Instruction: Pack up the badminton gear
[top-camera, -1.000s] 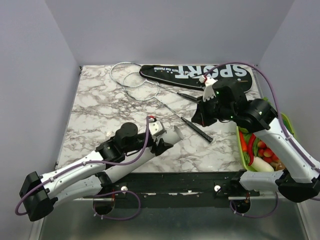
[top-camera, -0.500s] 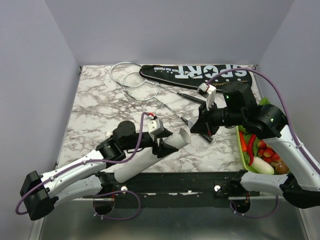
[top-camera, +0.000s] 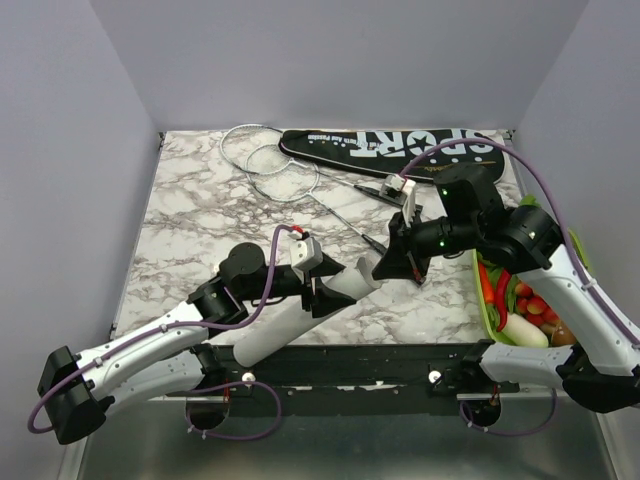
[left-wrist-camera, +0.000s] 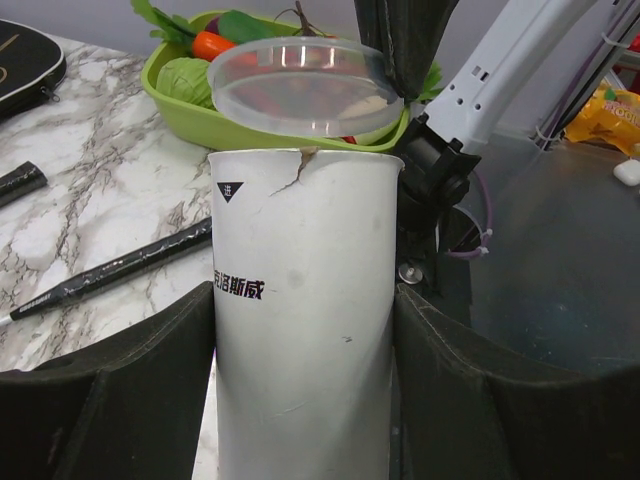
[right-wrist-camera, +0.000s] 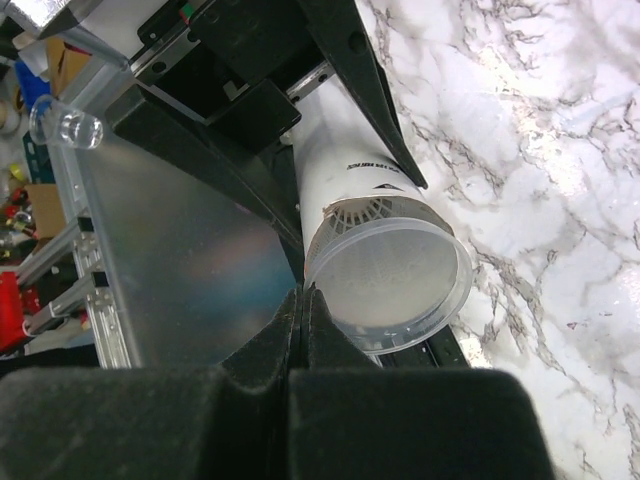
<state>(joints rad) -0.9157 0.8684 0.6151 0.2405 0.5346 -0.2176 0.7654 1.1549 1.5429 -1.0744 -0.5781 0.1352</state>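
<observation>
Tube and lid held between both arms

The left gripper (left-wrist-camera: 305, 345) clasps the white tube (top-camera: 290, 315), jaws spread around it, at the table's (top-camera: 200, 220) 6 o'clock. The right gripper (right-wrist-camera: 300, 297), clenched, pinches the clear lid's (right-wrist-camera: 395, 280) rim at the tube's mouth. The rackets (top-camera: 283, 170) lie at 11 to 12 o'clock, hoops overlapping, and the bag (top-camera: 400, 148) at 12 to 1.

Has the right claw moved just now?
Yes. The right claw, pinching a clear plastic lid, moved from the long black SPORT bag nearward to the white cardboard tube.
</observation>
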